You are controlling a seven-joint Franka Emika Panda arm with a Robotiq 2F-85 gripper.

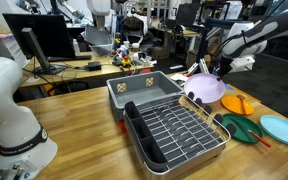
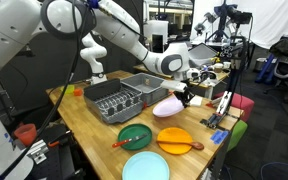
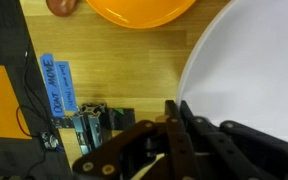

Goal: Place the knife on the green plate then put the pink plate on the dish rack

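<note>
Hand [image 1: 206, 72] shut on the tilted pink plate's [image 1: 210, 91] rim; the rack [image 1: 179, 130] lies just beside, lower.

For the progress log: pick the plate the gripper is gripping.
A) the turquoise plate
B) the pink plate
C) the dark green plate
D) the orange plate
B: the gripper is shut on the rim of the pink plate, which sits tilted in its jaws.
</note>
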